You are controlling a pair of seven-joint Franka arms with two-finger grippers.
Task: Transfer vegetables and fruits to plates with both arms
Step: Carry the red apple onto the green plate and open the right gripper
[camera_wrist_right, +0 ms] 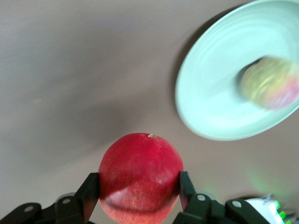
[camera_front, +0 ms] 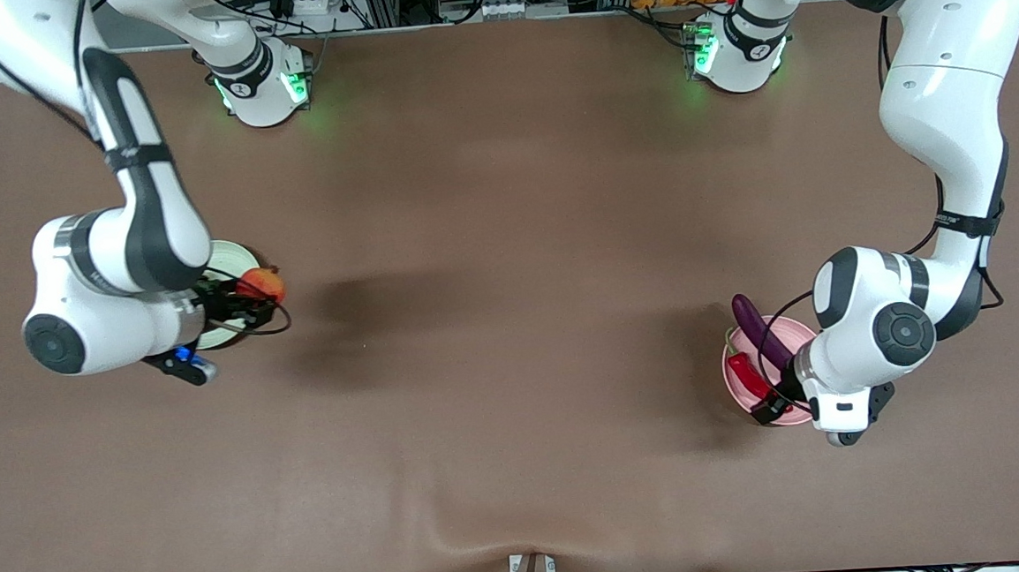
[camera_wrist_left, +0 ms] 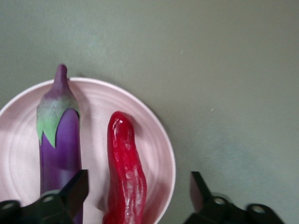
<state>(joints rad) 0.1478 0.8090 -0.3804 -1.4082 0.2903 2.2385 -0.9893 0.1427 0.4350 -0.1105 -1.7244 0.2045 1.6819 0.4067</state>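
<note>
Front view gives me the whole table: the pale pink plate [camera_front: 737,384] sits toward the left arm's end with the purple eggplant [camera_front: 762,331] and the red chili pepper [camera_front: 748,376] lying side by side on it, so the vegetables look done. The left gripper [camera_front: 772,408] hovers over that plate's edge; its wrist view shows the fingers [camera_wrist_left: 74,189] spread wide and empty, the chili [camera_wrist_left: 125,170] between them, apparently just let go. Toward the right arm's end, the right gripper [camera_front: 241,302] is pinched on the red pomegranate [camera_front: 262,286] beside the pale green plate [camera_front: 226,257], which the arm mostly hides from across the table. Only the right wrist view settles matters there: both fingers [camera_wrist_right: 89,190] press the pomegranate's [camera_wrist_right: 140,175] sides, carried over bare table, and the peach [camera_wrist_right: 271,84] already rests on the green plate [camera_wrist_right: 210,93]. By my reckoning, the pomegranate's placement is all that remains.
</note>
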